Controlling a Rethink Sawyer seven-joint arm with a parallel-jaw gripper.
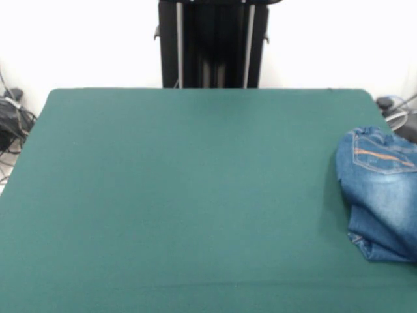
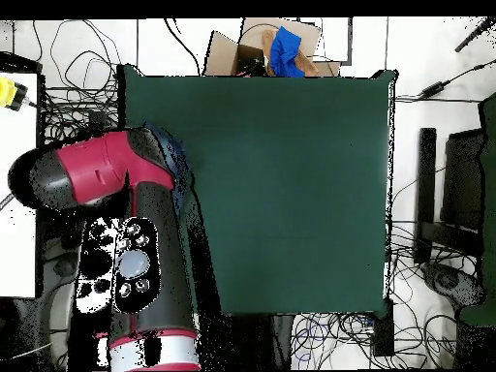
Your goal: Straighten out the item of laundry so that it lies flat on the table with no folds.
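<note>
Lighting's bright and flat in both views, with the white wall blown out behind the table (image 1: pixel 182 195), just a faint soft shadow beside the jeans (image 1: pixel 381 195) (front view's a bit soft overall) and no real glare on the cloth.

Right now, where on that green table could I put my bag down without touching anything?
Almost anywhere: the table is bare from its left edge, in the front view, across the middle to the bunched jeans. Only that right edge is taken. In the overhead view the robot arm hangs over the side where the jeans lie.
</note>
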